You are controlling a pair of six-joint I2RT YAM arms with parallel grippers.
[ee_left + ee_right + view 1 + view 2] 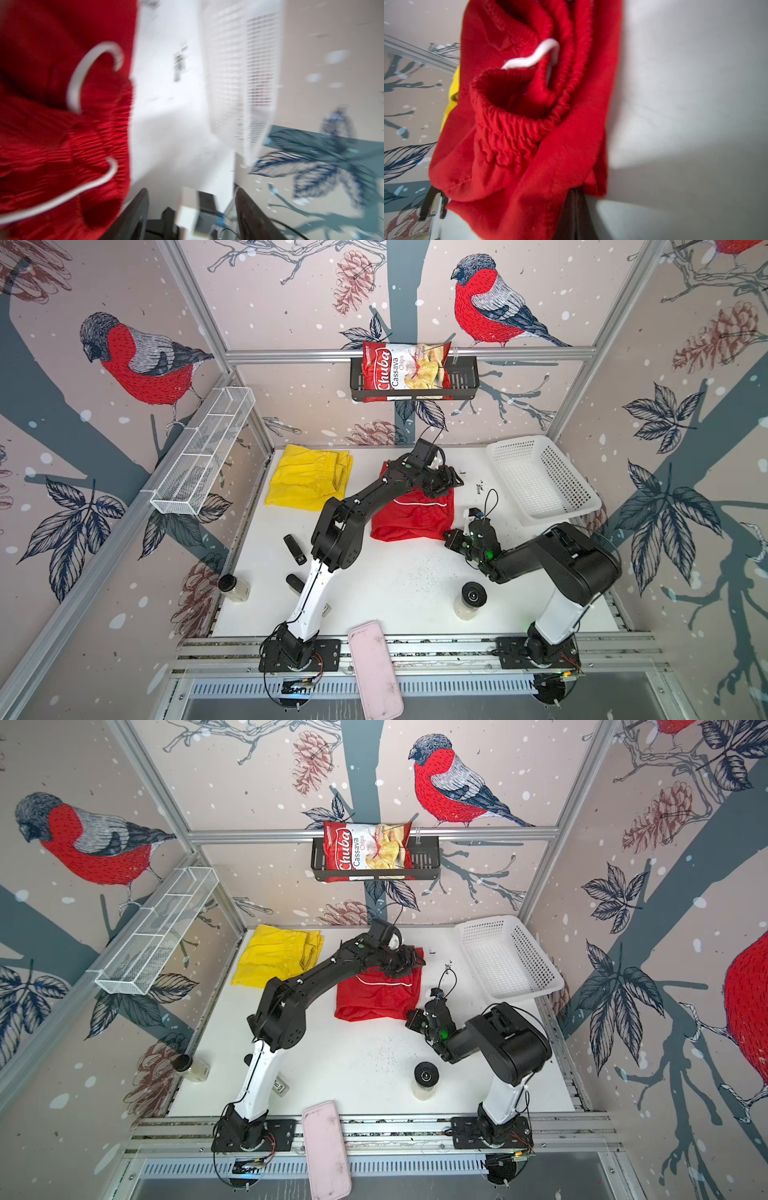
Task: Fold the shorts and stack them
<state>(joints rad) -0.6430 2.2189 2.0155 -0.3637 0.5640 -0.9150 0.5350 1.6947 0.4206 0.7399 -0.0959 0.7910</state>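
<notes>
One white basket (536, 479) stands near red shorts (411, 518), which the left arm (374, 488) overhangs.

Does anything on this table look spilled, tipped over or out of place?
Yes. Dark specks lie scattered on the white table near the red shorts, like a spill, and the pink tray lies askew across the front rails, mostly off the table.
</notes>
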